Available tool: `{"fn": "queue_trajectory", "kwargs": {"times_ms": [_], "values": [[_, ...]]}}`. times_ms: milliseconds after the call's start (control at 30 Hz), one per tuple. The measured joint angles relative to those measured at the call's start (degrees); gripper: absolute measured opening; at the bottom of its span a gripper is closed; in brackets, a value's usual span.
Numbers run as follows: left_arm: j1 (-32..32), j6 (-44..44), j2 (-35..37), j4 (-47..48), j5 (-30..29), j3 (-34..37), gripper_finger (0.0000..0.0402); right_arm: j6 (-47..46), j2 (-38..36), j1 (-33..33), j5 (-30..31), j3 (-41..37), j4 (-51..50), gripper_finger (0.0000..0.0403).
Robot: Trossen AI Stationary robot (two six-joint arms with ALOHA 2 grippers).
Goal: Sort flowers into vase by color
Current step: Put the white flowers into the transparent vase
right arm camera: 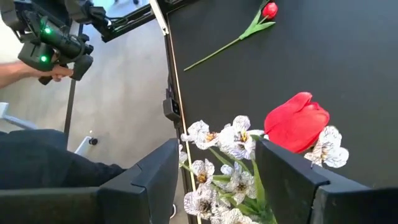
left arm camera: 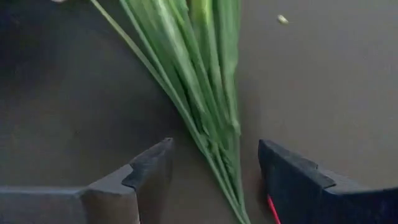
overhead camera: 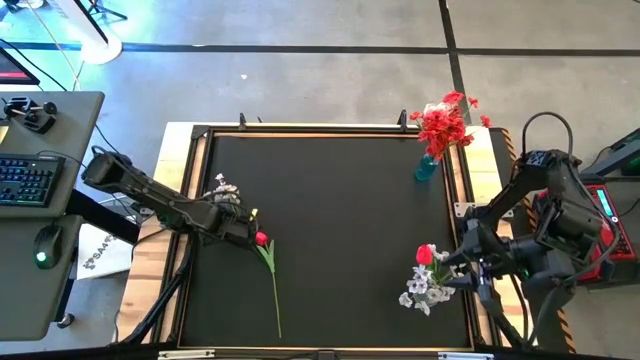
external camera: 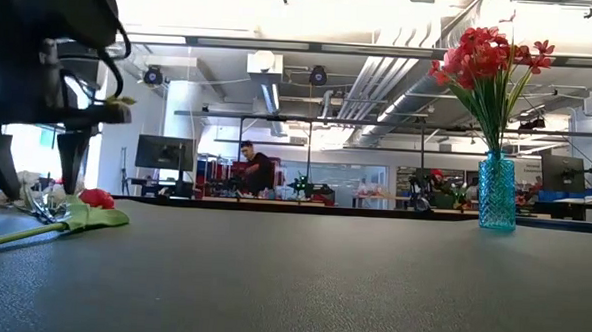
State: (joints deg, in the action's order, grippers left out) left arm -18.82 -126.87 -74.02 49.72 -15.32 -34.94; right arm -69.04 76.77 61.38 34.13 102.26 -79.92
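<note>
A single red bud (overhead camera: 262,238) (external camera: 96,197) lies on the black mat with its stem running toward the near edge. A white spray (overhead camera: 225,188) lies just beyond it. My left gripper (overhead camera: 243,230) (left arm camera: 214,168) is open over them, pointing down, its fingers on either side of green stems (left arm camera: 205,93) that lie on the mat. At the table's right side, my right gripper (overhead camera: 462,268) (right arm camera: 217,168) is open, with a red bud (right arm camera: 297,121) and white blossoms (right arm camera: 217,140) in front of its fingers. A teal vase (overhead camera: 427,167) (external camera: 497,190) holds red clusters (overhead camera: 445,120). My right gripper's fingers stand wide apart on either side of the bunch's green stems (right arm camera: 252,193), coming from the table's right. Whether they touch the stems, I cannot tell.
The mat's middle (overhead camera: 345,230) is bare. The vase stands at the far right corner, by the wooden frame (overhead camera: 465,180). A desk with keyboard and mouse (overhead camera: 40,245) sits left of the table. A person's hand with a controller (right arm camera: 53,59) shows beyond the table edge.
</note>
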Motion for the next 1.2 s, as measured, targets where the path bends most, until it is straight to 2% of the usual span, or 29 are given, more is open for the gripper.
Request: {"fn": "queue_trajectory", "kwargs": {"times_ms": [267, 400, 533, 767, 900, 1067, 1200], "values": [[3.55, 1.42, -0.96, -5.36, -0.31, 4.43, 0.0222, -1.37, 0.0, -2.26, 0.15, 0.0, 0.04, 0.0199], [4.19, 2.21, -0.96, -5.91, -0.08, 4.9, 0.0208, -2.98, 0.0, -2.95, 0.18, 0.0, 0.44, 0.0199], [4.18, 4.04, -1.01, -5.59, 0.75, 4.93, 0.0156, -3.15, 0.0, -3.01, 0.2, 0.0, 1.43, 0.0199], [4.18, 6.72, -1.14, -6.34, 0.65, 4.8, 0.0016, -3.12, 0.0, -3.07, 2.83, 0.0, 1.81, 0.0199], [4.19, 9.68, -1.36, -7.53, 0.15, 2.39, 0.0014, -2.99, 0.0, -4.71, 3.3, 0.0, 1.81, 0.0199], [4.13, 18.98, -0.34, -9.04, -1.91, -2.58, 0.0008, -4.73, 0.23, -7.54, 10.96, 0.0, 1.88, 0.0199], [3.5, 33.09, 0.48, -18.71, -8.48, -7.11, 0.0003, -5.24, 0.85, -10.81, 11.7, 0.0, 2.02, 0.0199]]}}
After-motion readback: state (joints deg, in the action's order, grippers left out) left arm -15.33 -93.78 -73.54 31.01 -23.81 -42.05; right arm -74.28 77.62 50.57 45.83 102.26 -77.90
